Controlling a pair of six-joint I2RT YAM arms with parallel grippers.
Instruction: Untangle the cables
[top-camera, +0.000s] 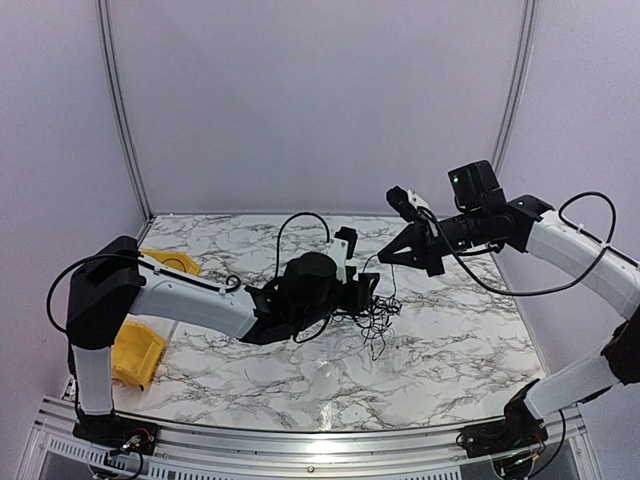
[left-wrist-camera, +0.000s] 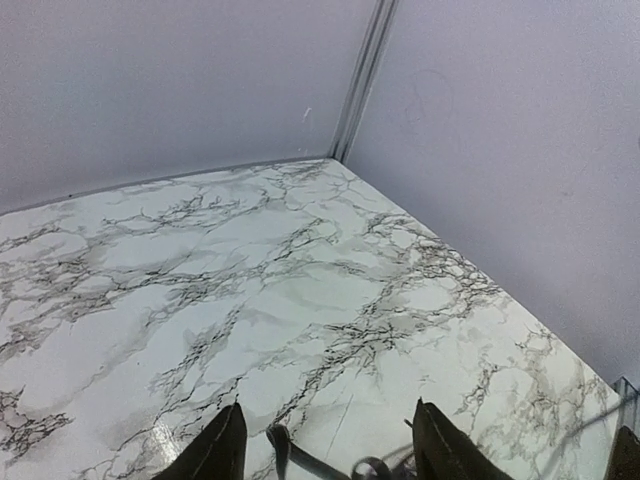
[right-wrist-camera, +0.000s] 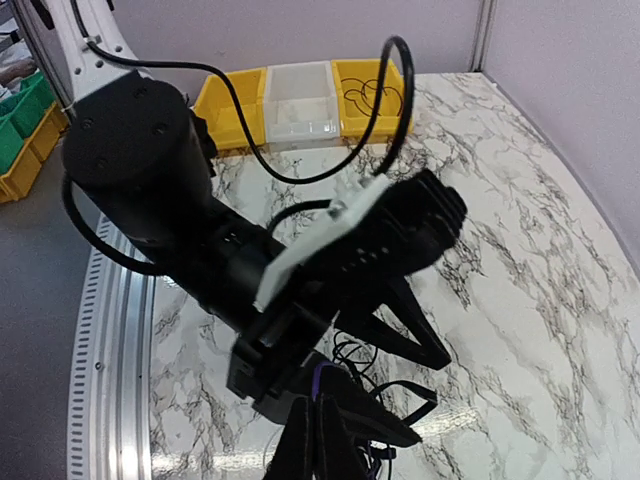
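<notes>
At table centre, the cables (top-camera: 377, 322) clump; one strand runs toward 12 o'clock into the right gripper (right-wrist-camera: 314, 420), pinched shut on it. Fingers (left-wrist-camera: 222, 452) of the left gripper (left-wrist-camera: 328, 430) stand apart.

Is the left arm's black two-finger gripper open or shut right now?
Open: in the left wrist view the left gripper's dark fingers stand well apart, with thin black cable strands in the gap.

We count two arms (top-camera: 190, 300) (top-camera: 570, 245) and one clump of cables (top-camera: 375, 322). At nine o'clock sit two yellow bins (right-wrist-camera: 232, 100) (right-wrist-camera: 365, 85) and one clear bin (right-wrist-camera: 300, 100).
</notes>
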